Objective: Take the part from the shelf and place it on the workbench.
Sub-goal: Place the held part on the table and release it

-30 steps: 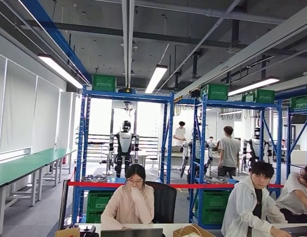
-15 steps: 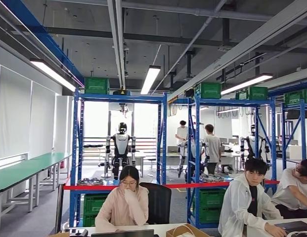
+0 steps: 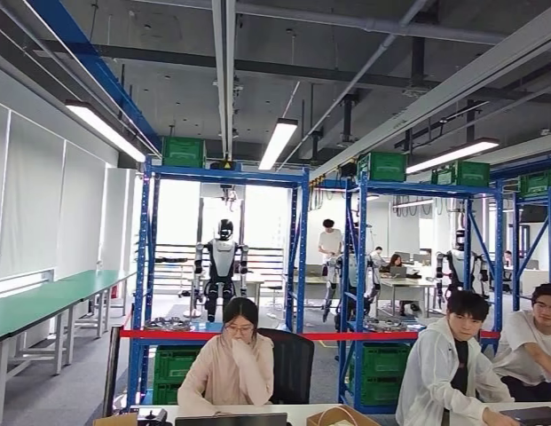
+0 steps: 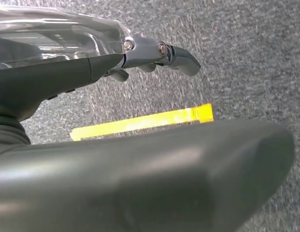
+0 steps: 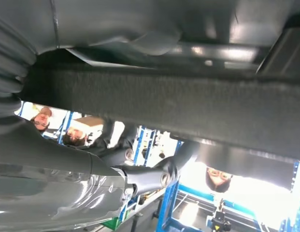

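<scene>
Left hand (image 4: 141, 116) hanging low over grey carpet (image 4: 250, 58), thick grey thumb stretched across the near field, darker fingers (image 4: 177, 53) extended straight out beyond a silver cover; nothing between them, fingers apart from the thumb. Yellow tape strip (image 4: 141, 123) on the carpet beneath, partly hidden by the thumb. Right hand (image 5: 141, 145) seen from behind its wrist, thumb a smooth grey shape at the top left of the frame, one dark finger (image 5: 166, 176) curving outward past the silver cover; nothing visibly held, though whether spread or closed cannot be told. Ahead in the head view: tall blue shelf (image 3: 222, 257) standing well off, green crates (image 3: 185, 151) on its top level, more green crates (image 3: 173, 366) at the bottom, round metallic parts (image 3: 170, 321) lying on its middle level behind a red barrier tape (image 3: 192, 334). Long green workbench (image 3: 38, 306) running along the left wall. Seated person in a pink top (image 3: 233, 368) at a near desk, two more seated to the right. Other humanoid robot (image 3: 222, 266) standing beyond the shelf.
</scene>
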Available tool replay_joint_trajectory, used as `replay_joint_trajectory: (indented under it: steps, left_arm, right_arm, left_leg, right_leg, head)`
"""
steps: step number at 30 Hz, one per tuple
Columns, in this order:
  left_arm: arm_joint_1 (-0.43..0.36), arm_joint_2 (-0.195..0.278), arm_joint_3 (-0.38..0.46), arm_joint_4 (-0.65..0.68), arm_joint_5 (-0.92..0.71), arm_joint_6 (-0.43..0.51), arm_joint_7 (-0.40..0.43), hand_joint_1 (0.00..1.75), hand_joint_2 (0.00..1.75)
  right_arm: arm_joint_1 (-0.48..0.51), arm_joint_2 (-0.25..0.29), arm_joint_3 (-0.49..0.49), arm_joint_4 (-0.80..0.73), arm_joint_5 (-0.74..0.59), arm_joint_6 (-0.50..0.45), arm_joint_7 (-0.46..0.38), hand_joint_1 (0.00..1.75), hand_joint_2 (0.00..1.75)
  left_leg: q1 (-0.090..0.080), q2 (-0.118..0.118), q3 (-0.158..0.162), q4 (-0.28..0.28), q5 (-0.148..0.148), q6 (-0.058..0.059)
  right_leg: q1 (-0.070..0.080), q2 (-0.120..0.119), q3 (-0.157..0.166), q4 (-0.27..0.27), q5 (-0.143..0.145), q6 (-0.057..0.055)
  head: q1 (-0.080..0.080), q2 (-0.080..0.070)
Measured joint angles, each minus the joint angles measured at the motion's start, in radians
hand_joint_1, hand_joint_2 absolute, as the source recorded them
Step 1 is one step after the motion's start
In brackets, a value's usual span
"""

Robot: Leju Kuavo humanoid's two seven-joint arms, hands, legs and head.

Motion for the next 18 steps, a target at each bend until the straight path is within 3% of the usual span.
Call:
replay_joint_trajectory:
  steps: [2, 3, 7, 9, 11, 13, 14, 16, 18]
  left_arm:
    - [-0.003, -0.002, -0.001, 0.000, 0.001, 0.000, -0.002, 0.00, 0.00]
    - [-0.004, -0.003, -0.001, 0.000, 0.001, 0.000, -0.002, 0.00, 0.00]
    - [-0.003, -0.006, -0.001, 0.000, 0.001, 0.000, -0.002, 0.00, 0.00]
    - [-0.003, -0.007, -0.001, 0.000, 0.001, 0.000, -0.002, 0.00, 0.00]
    - [-0.002, -0.007, -0.001, 0.000, 0.001, 0.000, -0.002, 0.00, 0.00]
    - [0.000, -0.007, -0.001, 0.000, 0.001, 0.000, -0.002, 0.00, 0.00]
    - [0.000, -0.007, -0.001, 0.000, 0.001, 0.000, -0.002, 0.00, 0.00]
    - [-0.001, -0.007, -0.001, 0.000, 0.001, -0.001, -0.002, 0.00, 0.00]
    - [-0.004, -0.007, -0.001, 0.000, 0.002, -0.001, -0.003, 0.00, 0.00]
  right_arm:
    - [-0.006, 0.001, 0.003, 0.002, -0.001, 0.004, 0.000, 0.00, 0.00]
    - [-0.008, 0.002, 0.004, 0.003, -0.002, 0.006, 0.000, 0.00, 0.00]
    - [-0.011, 0.004, 0.006, 0.009, -0.003, 0.012, 0.000, 0.00, 0.00]
    - [-0.015, 0.006, 0.009, 0.011, -0.002, 0.015, 0.000, 0.00, 0.00]
    - [-0.016, 0.007, 0.014, 0.015, -0.001, 0.018, 0.001, 0.00, 0.00]
    - [-0.015, 0.005, 0.019, 0.020, -0.001, 0.020, -0.001, 0.00, 0.00]
    - [-0.015, 0.002, 0.021, 0.021, -0.003, 0.020, -0.004, 0.00, 0.00]
    - [-0.019, -0.007, 0.022, 0.020, -0.010, 0.018, -0.020, 0.00, 0.00]
    - [-0.024, -0.021, 0.021, 0.012, -0.034, 0.014, -0.052, 0.00, 0.00]
  left_leg:
    - [-0.001, -0.001, 0.000, -0.001, -0.001, -0.005]
    - [-0.001, -0.001, 0.000, -0.002, -0.001, -0.009]
    - [0.003, 0.000, -0.001, -0.003, -0.009, -0.029]
    - [0.002, 0.001, -0.031, 0.068, -0.057, -0.031]
    - [-0.001, 0.001, -0.085, 0.187, -0.113, -0.030]
    - [-0.002, 0.001, -0.111, 0.241, -0.120, -0.031]
    - [-0.002, 0.001, -0.101, 0.220, -0.098, -0.031]
    - [-0.001, 0.001, -0.044, 0.103, -0.036, -0.031]
    - [-0.001, 0.001, -0.004, 0.015, -0.006, -0.027]
  right_leg:
    - [0.004, 0.001, 0.061, -0.128, 0.047, -0.006]
    - [0.006, 0.002, 0.074, -0.158, 0.053, -0.009]
    - [0.009, 0.001, 0.081, -0.181, 0.060, -0.031]
    - [0.007, 0.000, 0.086, -0.192, 0.066, -0.042]
    - [0.011, -0.001, 0.086, -0.193, 0.066, -0.045]
    - [0.014, -0.001, 0.087, -0.192, 0.066, -0.046]
    - [0.015, 0.000, 0.087, -0.191, 0.065, -0.046]
    - [0.015, 0.001, 0.086, -0.186, 0.062, -0.042]
    - [0.018, 0.002, 0.080, -0.176, 0.058, -0.034]
  head:
    - [0.000, 0.000]
    - [0.000, 0.000]
    - [0.001, 0.000]
    - [0.001, 0.000]
    - [0.001, 0.000]
    - [0.001, 0.000]
    - [0.001, 0.000]
    - [0.001, 0.000]
    - [0.001, 0.000]
